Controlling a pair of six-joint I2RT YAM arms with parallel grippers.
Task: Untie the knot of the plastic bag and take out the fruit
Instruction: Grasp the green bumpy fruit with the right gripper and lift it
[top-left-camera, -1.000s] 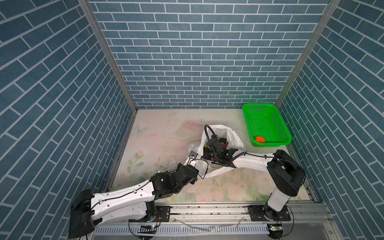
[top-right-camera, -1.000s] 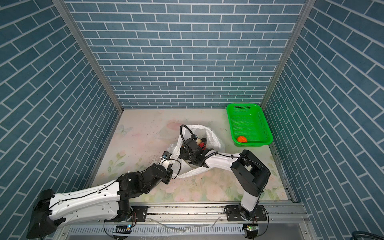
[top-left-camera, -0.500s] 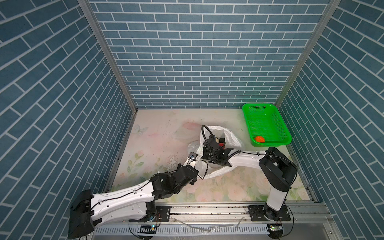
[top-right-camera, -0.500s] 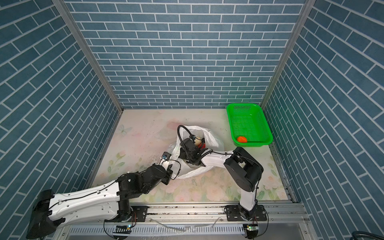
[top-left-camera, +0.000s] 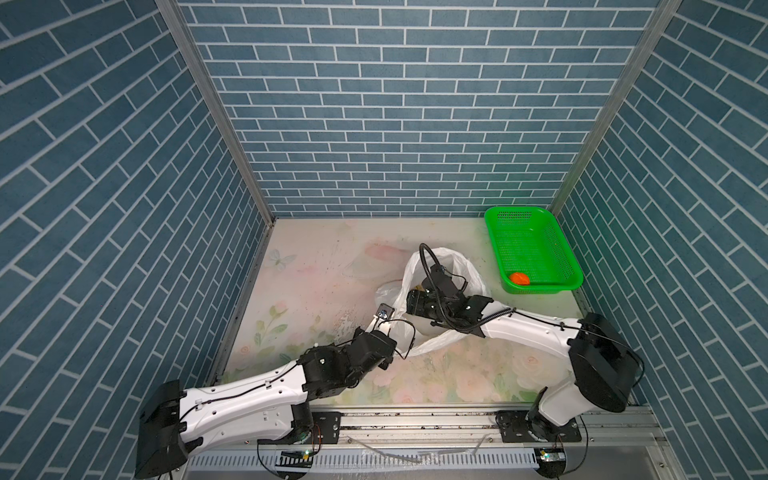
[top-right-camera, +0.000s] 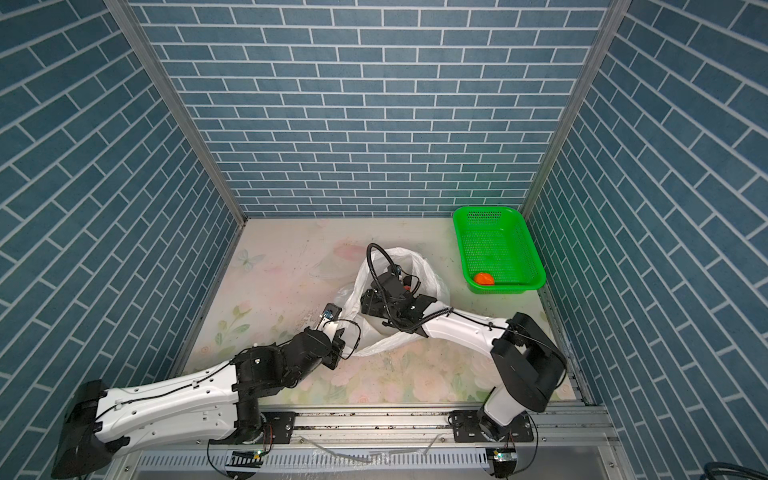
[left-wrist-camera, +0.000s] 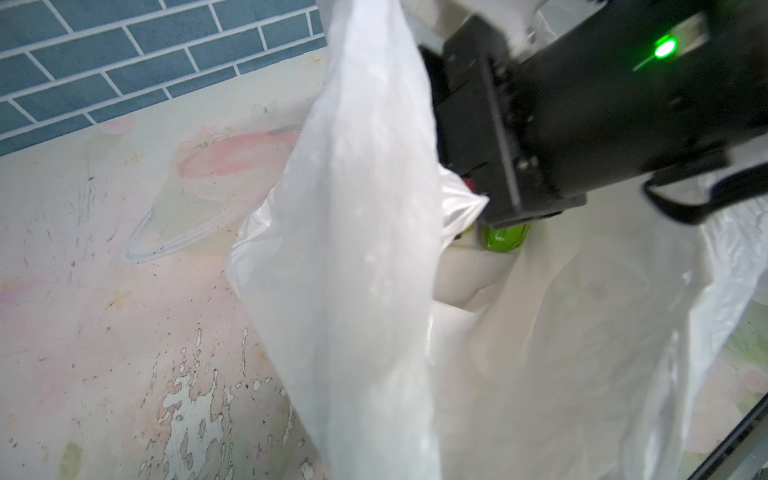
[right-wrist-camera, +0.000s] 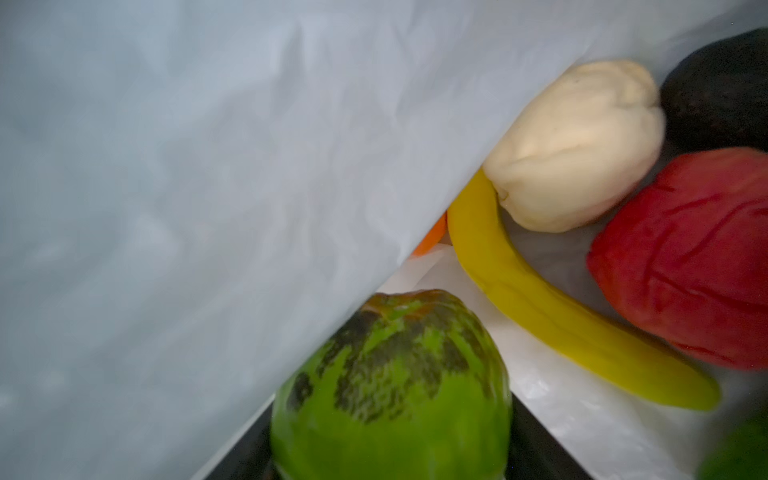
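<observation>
The white plastic bag (top-left-camera: 432, 334) (top-right-camera: 384, 338) lies open mid-table; no knot shows. My left gripper (top-left-camera: 386, 326) (top-right-camera: 332, 326) is shut on the bag's near-left edge and holds it up; in the left wrist view the bag (left-wrist-camera: 353, 249) hides the jaws. My right gripper (top-left-camera: 409, 301) (top-right-camera: 365, 302) is inside the bag, its dark fingers (right-wrist-camera: 536, 449) closed on the green round fruit (right-wrist-camera: 395, 382) (left-wrist-camera: 505, 239). Beside it lie a yellow banana (right-wrist-camera: 540, 307), a whitish knobbly piece (right-wrist-camera: 577, 145), a red piece (right-wrist-camera: 685, 257), a dark oval (right-wrist-camera: 723, 91) and an orange sliver (right-wrist-camera: 432, 241).
A green perforated basket (top-left-camera: 540, 289) (top-right-camera: 507, 287) stands at the back right against the wall, with one orange fruit (top-left-camera: 519, 278) (top-right-camera: 484, 278) in its near corner. Brick-patterned walls close in three sides. The floral table top (top-left-camera: 316, 274) spreads left of the bag.
My right gripper has risen a little inside the bag, and its elbow has swung back toward the right. The left arm and the lifted bag edge have stayed put.
</observation>
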